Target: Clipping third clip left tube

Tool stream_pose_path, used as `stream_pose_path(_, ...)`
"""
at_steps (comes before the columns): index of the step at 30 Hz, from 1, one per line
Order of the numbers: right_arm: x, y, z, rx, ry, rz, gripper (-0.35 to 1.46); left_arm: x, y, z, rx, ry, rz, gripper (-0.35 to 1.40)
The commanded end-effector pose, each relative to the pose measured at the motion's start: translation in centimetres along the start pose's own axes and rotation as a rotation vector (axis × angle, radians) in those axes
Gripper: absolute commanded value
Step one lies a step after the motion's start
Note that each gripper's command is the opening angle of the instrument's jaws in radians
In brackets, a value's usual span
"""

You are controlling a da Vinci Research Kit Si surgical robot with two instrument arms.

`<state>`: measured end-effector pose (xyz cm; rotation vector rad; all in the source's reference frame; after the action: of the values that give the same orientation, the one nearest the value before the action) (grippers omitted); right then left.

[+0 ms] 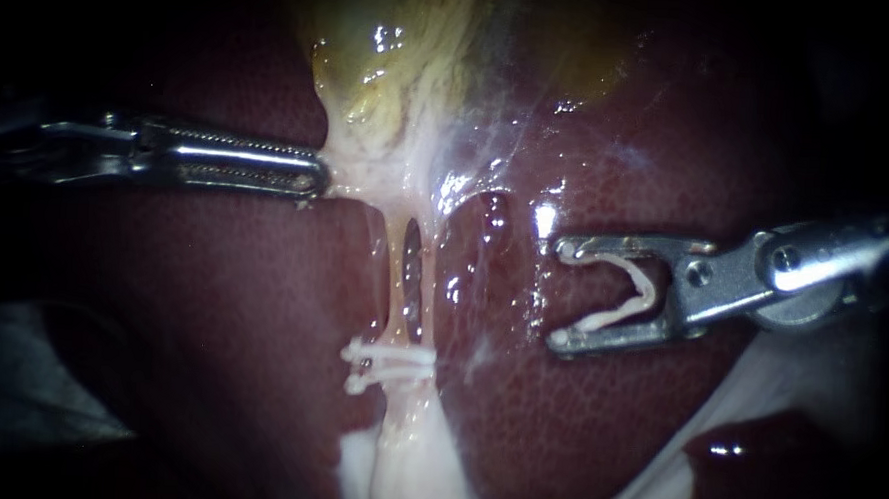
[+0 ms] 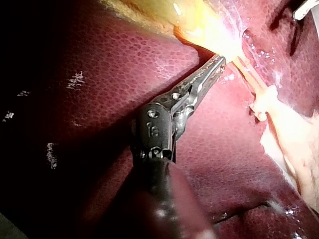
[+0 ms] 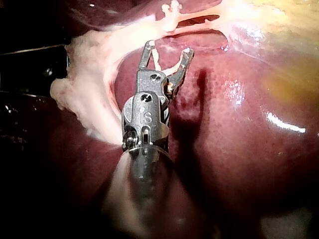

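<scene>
- Endoscope view: my left instrument [image 1: 313, 174] comes in from the left. Its jaws are closed narrow on the pale tissue [image 1: 368, 166] just under the yellow gallbladder [image 1: 394, 37].
- My right instrument [image 1: 565, 295] comes in from the right over the liver [image 1: 212, 299]. Its jaws stand wide apart and hold an open white clip [image 1: 643, 283] between them, one leg seated in each jaw.
- The left tube [image 1: 395, 277] runs down from the held tissue, with a dark slit just to its right. My right jaws are well to the right of the tube and clear of it.
- Two clips [image 1: 384, 365] already sit across the tube's lower part, close together.
- Left wrist view: my left instrument [image 2: 219, 62] pinches the pale tissue [image 2: 222, 45] at its jaw tips. The tube [image 2: 251, 74] and the two clips [image 2: 264, 102] lie beside and beyond the jaws.
- Right wrist view: my right instrument [image 3: 169, 48] is spread wide with the white clip [image 3: 156, 60] in it. The two clips [image 3: 172, 10] lie just ahead of the jaw tips, apart from them.
</scene>
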<state>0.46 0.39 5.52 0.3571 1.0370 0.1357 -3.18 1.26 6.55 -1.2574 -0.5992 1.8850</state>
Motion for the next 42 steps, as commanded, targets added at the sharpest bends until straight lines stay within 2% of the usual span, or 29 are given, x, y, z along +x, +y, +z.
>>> stream_pose_path(1, 0.0, 0.0, 0.0, 0.0, 0.0, 0.0, 0.5, 0.02, 0.01, -0.02, -0.001, 0.0, -0.001, -0.35)
stream_pose_path(5, 0.0, 0.0, 0.0, 0.0, 0.0, 0.0, 0.5, 0.13, 0.11, -0.18, -0.011, -0.004, -0.008, -0.35)
stream_pose_path(7, 0.0, 0.0, 0.0, 0.003, 0.001, 0.0, 0.5, 0.22, 0.18, -0.33, -0.013, -0.005, -0.014, -0.35)
stream_pose_path(10, 0.01, 0.0, 0.01, 0.008, 0.003, 0.0, 0.5, 0.34, 0.27, -0.53, -0.012, 0.009, -0.022, -0.35)
stream_pose_path(13, 0.03, -0.01, 0.04, 0.018, 0.007, 0.001, 0.5, 0.4, 0.31, -0.61, -0.007, 0.014, -0.02, -0.35)
stream_pose_path(18, 0.1, -0.02, 0.21, 0.032, 0.028, -0.002, 0.5, 0.39, 0.33, -0.58, -0.004, 0.015, -0.02, -0.35)
stream_pose_path(21, 0.13, -0.01, 0.36, 0.037, 0.058, 0.045, 0.5, 0.39, 0.33, -0.57, -0.004, 0.015, -0.02, -0.35)
stream_pose_path(27, 0.2, 0.07, 0.78, 0.042, 0.072, 0.126, 0.5, 0.39, 0.34, -0.55, -0.002, 0.015, -0.02, -0.35)
stream_pose_path(35, 0.3, 0.17, 1.3, 0.06, 0.116, 0.191, 0.5, 0.38, 0.35, -0.54, -0.001, 0.016, -0.02, -0.35)
stream_pose_path(42, 0.24, 0.25, 1.56, 0.087, 0.143, 0.234, 0.5, 0.38, 0.36, -0.54, -0.001, 0.016, -0.02, -0.35)
